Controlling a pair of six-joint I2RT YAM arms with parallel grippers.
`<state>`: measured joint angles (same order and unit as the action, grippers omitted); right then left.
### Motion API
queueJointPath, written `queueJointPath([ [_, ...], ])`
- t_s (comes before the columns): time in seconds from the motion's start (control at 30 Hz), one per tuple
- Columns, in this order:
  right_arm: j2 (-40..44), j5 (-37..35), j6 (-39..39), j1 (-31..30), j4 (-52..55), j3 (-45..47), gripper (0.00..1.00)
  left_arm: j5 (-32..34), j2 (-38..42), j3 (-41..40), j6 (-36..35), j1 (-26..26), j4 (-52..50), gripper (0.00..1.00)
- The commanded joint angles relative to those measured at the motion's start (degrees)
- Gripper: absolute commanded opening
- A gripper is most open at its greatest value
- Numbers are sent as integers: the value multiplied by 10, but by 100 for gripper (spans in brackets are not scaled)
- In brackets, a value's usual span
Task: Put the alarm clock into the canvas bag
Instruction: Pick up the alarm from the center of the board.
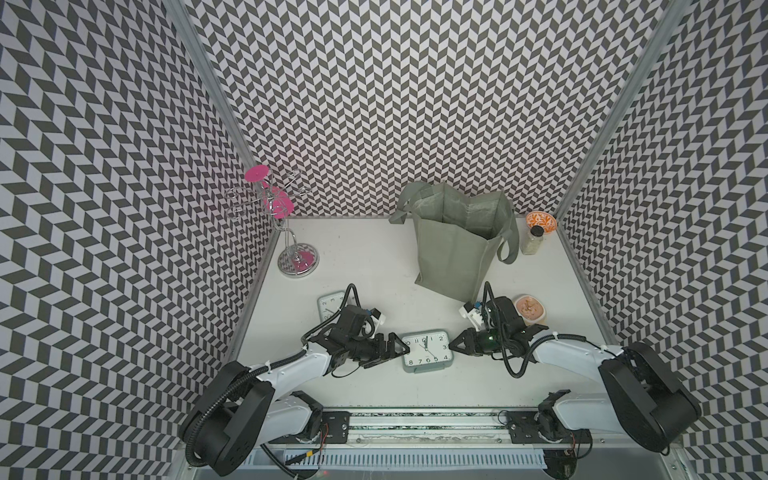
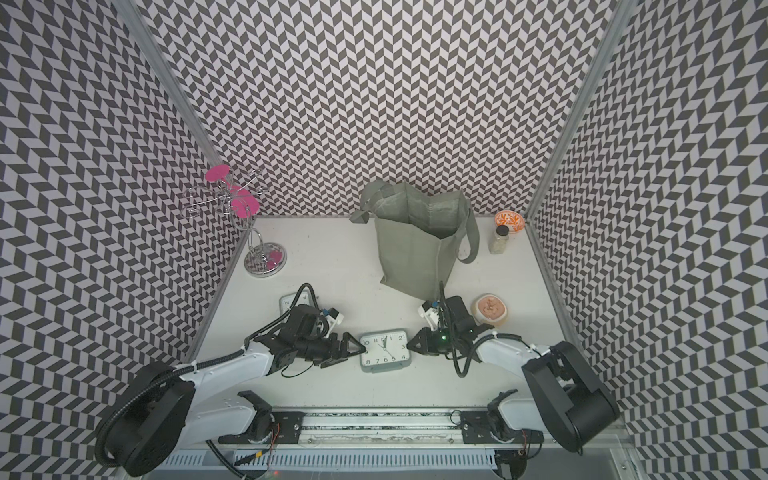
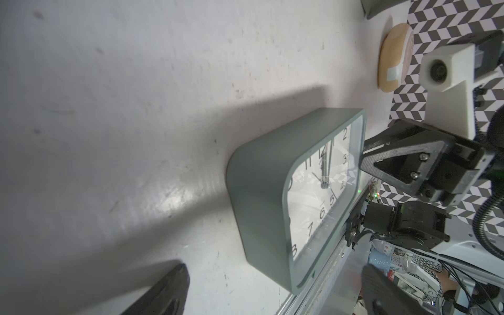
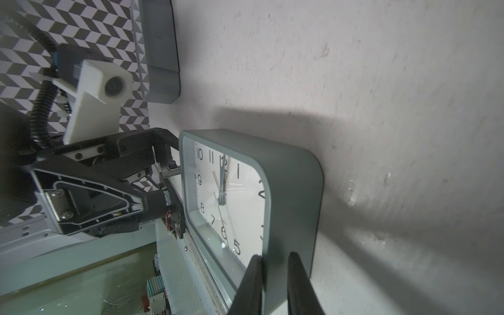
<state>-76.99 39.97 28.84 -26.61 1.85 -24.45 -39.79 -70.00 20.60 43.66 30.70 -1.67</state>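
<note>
The alarm clock [image 1: 426, 353] [image 2: 384, 350], grey-green with a white face, lies face up near the table's front, between both grippers. My left gripper [image 1: 401, 347] [image 3: 274, 267] is rolled on its side and wide open; the clock's left edge sits at the mouth of its jaws. My right gripper [image 1: 451, 348] [image 4: 274, 255] is also rolled on its side. Its fingertips [image 4: 293, 257] stand a narrow gap apart against the clock's right side wall [image 4: 289, 196], holding nothing. The canvas bag [image 1: 453, 253] [image 2: 411, 257] stands upright and open behind the right arm.
A second clock [image 1: 332, 305] lies behind my left wrist. A peach lidded tub [image 1: 528, 309] sits beside my right wrist. An orange bowl [image 1: 540, 222] and a spice jar [image 1: 535, 241] stand at the back right. A chrome and pink wire stand [image 1: 297, 257] is at the back left.
</note>
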Motion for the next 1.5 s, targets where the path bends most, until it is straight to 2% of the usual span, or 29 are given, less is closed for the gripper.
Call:
queueJointPath([
  [0.0, -24, -43, 8, 13, 2, 34, 14, -34, -12, -19, 21, -2, 42, 99],
  [0.13, -36, -45, 24, 17, -21, 60, 12, -59, -11, -39, 58, -1, 108, 99],
  [0.7, -44, -55, 15, 41, -22, 64, 10, -64, -56, -27, 76, 14, 146, 99],
  [0.9, -38, -55, 16, 41, -21, 63, 10, -66, -68, -21, 83, 23, 164, 95],
  [1.07, -44, -52, 19, 41, -30, 68, 10, -77, -91, -31, 111, 30, 223, 91],
  [1.47, -37, -53, 23, 41, -30, 69, 10, -71, -86, -46, 154, 34, 302, 83],
])
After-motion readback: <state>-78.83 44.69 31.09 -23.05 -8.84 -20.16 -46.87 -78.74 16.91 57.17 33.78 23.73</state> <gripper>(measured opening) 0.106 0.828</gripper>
